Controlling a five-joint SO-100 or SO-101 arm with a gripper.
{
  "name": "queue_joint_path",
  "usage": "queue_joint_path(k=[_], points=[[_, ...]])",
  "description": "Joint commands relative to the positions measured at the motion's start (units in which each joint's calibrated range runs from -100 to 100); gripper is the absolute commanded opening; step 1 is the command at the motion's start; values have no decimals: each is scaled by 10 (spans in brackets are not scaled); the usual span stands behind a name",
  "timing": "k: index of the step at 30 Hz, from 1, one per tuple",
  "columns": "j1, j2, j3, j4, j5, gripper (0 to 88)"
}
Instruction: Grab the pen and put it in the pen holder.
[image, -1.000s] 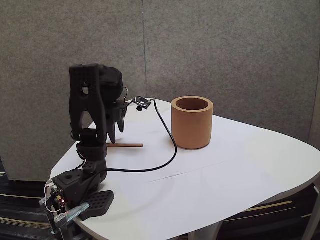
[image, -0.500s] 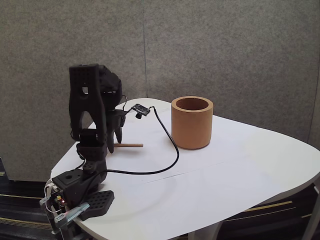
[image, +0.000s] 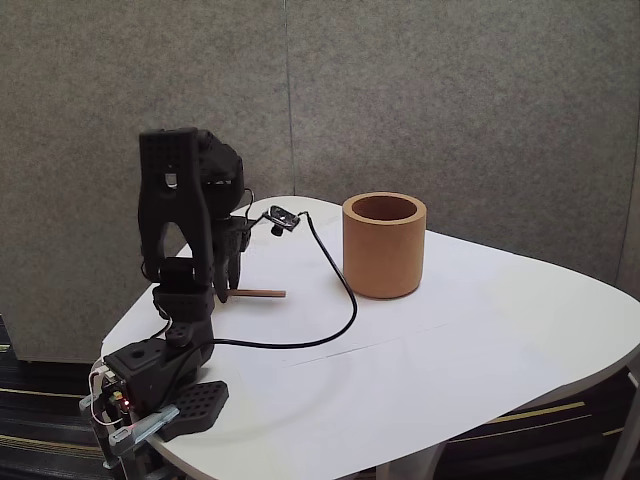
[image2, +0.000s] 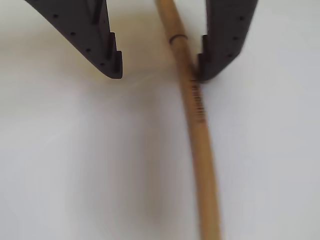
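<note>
My gripper (image2: 160, 70) is down at the surface (image: 420, 360), jaws partly open, closing and straddling the pen (image2: 192, 100). Nothing gripped yet. In the wrist view the pen lies flat between the two fingertips, way off centre: it sits right against the fingertip at the right of that view, touching or nearly so, with a big gap to the other one.

In the fixed view the gripper (image: 228, 290) sits low over one end of the pen (image: 262, 293), whose free end pokes out toward the holder (image: 385, 245). Pen flat on the white surface, near the arm. Holder stands upright, well apart from the pen, further along the surface, and as far as I can see into it, empty. A black cable (image: 335, 300) curves across the surface between pen and holder, not touching either as far as I can tell.

Progress: early. Approach looks done, grasp not yet made. Left to do: close on the pen, lift, carry over, drop it in the holder.

Writing: small dark print runs along the pen shaft just below the fingertip in the wrist view, too blurred to read. A thin dark ring marks the pen higher up. No other labels.
</note>
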Motion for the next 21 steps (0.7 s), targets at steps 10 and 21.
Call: queue_joint_path(k=[10, 21], points=[[-4, 52, -39, 0, -2, 7], [2, 46, -67, 3, -3, 7]])
